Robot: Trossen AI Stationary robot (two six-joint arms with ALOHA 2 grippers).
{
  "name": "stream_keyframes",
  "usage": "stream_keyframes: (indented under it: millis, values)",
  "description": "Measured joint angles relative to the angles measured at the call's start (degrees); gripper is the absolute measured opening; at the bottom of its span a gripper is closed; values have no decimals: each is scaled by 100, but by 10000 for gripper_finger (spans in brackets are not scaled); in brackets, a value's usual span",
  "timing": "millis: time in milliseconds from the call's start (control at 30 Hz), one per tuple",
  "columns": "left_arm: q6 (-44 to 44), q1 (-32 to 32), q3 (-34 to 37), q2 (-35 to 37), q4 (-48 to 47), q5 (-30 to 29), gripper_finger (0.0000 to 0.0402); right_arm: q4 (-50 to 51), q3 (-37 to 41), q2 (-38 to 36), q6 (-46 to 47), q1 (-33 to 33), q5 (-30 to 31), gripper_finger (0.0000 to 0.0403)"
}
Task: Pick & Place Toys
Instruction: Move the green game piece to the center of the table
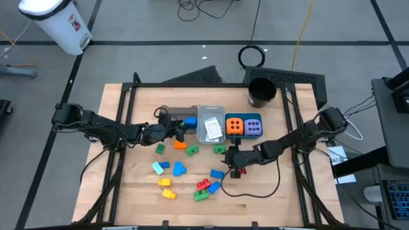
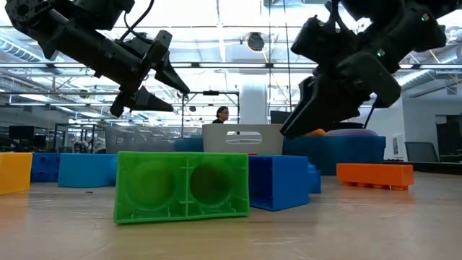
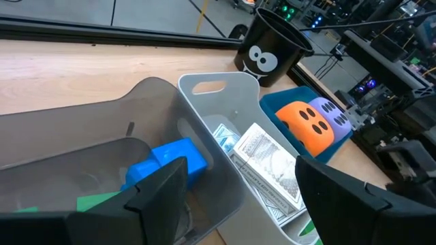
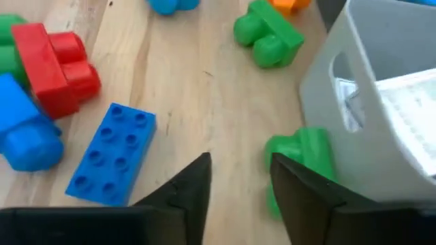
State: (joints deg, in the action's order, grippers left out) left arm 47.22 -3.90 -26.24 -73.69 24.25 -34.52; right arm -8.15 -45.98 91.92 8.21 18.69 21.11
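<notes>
We see the right claw parted and empty just beside the clear bin; the green brick touches its wall: light, rigid, slick—pinch flat sides. Left claw spread over the grey bin.

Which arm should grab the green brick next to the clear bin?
Right, probably. The right gripper hangs open just short of the green brick beside the clear bin. The left gripper is open over the grey bin, farther off.
</notes>
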Motion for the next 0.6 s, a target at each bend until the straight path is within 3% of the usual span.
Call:
stream_keyframes:
  millis: [300,500,600]
  values:
    - [0,0,0,0,-2,2,280,253,-2,88,5,-520,-40,254]
    - [-6,2,0,0,-2,4,280,467,2,88,-36,-640,-58,254]
    - [-1,2,0,0,-2,4,280,451,2,90,-37,-677,-385,244]
